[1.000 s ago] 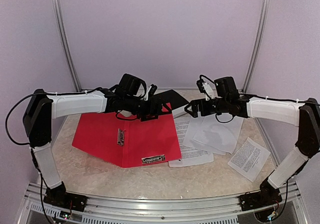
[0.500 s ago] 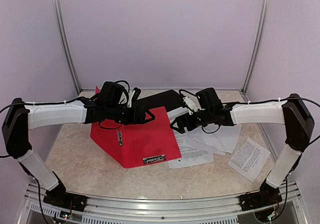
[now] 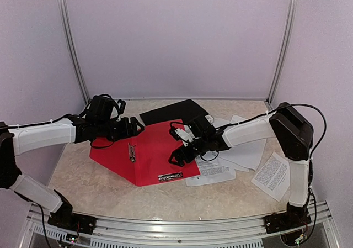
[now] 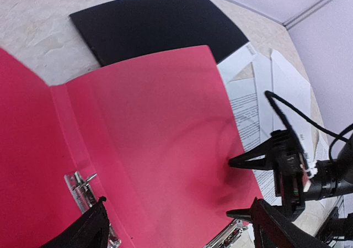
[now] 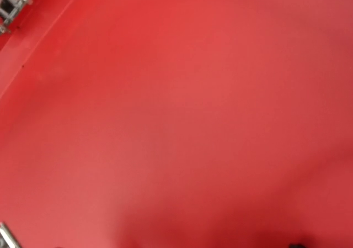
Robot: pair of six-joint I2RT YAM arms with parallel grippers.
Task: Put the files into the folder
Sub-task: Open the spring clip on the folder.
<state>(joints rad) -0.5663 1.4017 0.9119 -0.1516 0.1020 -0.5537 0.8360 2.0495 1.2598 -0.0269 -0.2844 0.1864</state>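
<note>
Since 1 s earlier both arms had swung left. The left gripper [image 3: 134,127] had drawn back over the far edge of the open red folder [image 3: 151,162], jaws spread wide, holding nothing. The right gripper [image 3: 175,151] had come over the folder's right flap, jaws apart, empty. The files [image 3: 240,151] lay on the table [image 3: 99,193] just right of the folder, outside it. 1 smaller sheet [image 3: 274,175] lay apart at far right.

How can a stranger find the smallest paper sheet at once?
Start at the open red folder and go right past the pile of white sheets. The smallest sheet lies apart from them, tilted, full of dense black text.
</note>
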